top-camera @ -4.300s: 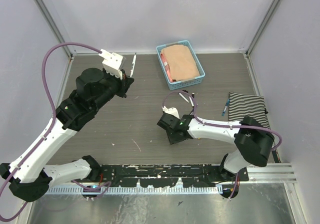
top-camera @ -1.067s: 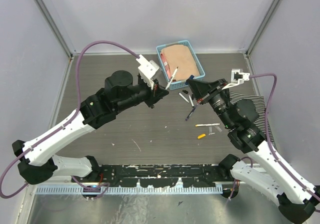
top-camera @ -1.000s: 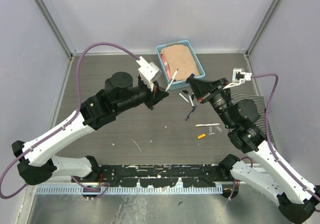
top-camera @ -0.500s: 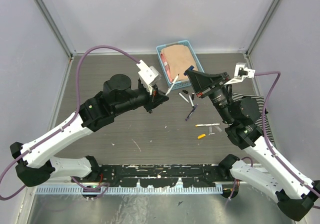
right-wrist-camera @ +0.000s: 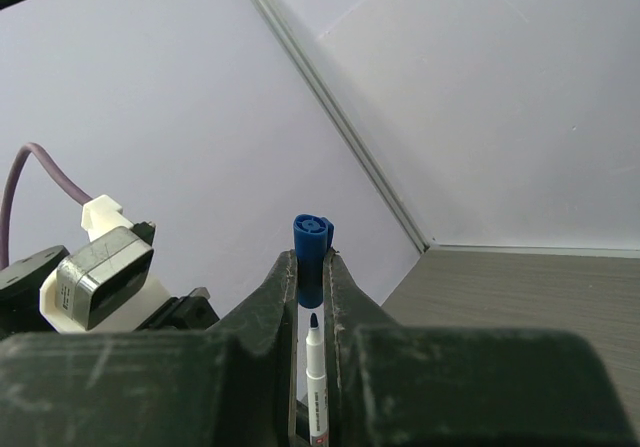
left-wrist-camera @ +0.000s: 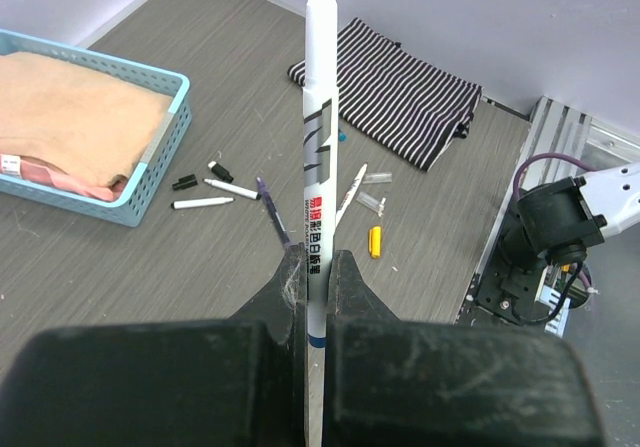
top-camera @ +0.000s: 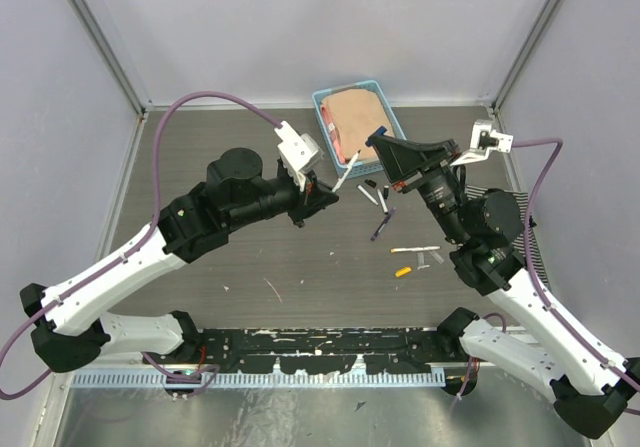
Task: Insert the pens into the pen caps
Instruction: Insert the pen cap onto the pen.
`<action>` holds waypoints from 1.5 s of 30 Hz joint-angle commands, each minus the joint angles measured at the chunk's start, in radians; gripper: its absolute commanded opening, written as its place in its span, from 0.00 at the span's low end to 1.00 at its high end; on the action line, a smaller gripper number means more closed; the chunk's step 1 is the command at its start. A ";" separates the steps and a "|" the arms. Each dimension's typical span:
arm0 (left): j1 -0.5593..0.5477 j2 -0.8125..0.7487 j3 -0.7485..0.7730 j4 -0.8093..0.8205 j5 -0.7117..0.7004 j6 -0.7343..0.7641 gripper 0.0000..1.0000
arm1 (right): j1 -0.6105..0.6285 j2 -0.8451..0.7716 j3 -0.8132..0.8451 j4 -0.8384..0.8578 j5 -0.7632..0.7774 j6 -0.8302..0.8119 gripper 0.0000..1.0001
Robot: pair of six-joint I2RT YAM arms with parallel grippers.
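My left gripper [top-camera: 322, 195] is shut on a white pen [top-camera: 347, 167] and holds it in the air with the tip aimed at the right gripper. In the left wrist view the pen [left-wrist-camera: 320, 167] stands straight up out of the gripper [left-wrist-camera: 318, 262]. Meanwhile the right gripper [right-wrist-camera: 311, 262] is shut on a blue pen cap [right-wrist-camera: 311, 247]. The pen's dark tip [right-wrist-camera: 313, 323] sits just under the cap's open end, a small gap apart. On the table lie more pens [top-camera: 381, 225] [top-camera: 415, 250], a yellow-orange cap [top-camera: 402, 271] and grey caps [top-camera: 425, 259].
A blue basket [top-camera: 325, 132] holding a tan cloth stands at the back, just behind both grippers. A striped cloth [left-wrist-camera: 390, 97] lies at the right of the table. Small black caps [left-wrist-camera: 184, 181] and white pens [left-wrist-camera: 203, 204] lie near the basket.
The right gripper has swung up with the blue cap, closing on the pen tip. The left gripper has shifted slightly right with the white pen.
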 commanded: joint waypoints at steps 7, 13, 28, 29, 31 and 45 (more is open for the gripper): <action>-0.005 -0.019 -0.007 0.030 0.015 0.017 0.00 | 0.001 0.015 0.060 0.030 -0.035 0.013 0.00; -0.004 -0.020 -0.005 0.027 0.011 0.019 0.00 | 0.002 0.026 0.063 0.013 -0.040 0.014 0.00; -0.004 -0.023 -0.008 0.027 -0.007 0.023 0.00 | 0.002 0.035 0.060 -0.009 -0.068 0.025 0.00; -0.004 -0.024 -0.008 0.027 -0.008 0.023 0.00 | 0.001 0.035 0.061 -0.011 -0.071 0.025 0.00; -0.004 -0.023 -0.007 0.026 -0.010 0.023 0.00 | 0.001 0.034 0.060 -0.014 -0.075 0.025 0.00; -0.005 -0.020 -0.005 0.025 -0.013 0.025 0.00 | 0.002 -0.003 0.065 0.001 -0.047 0.004 0.00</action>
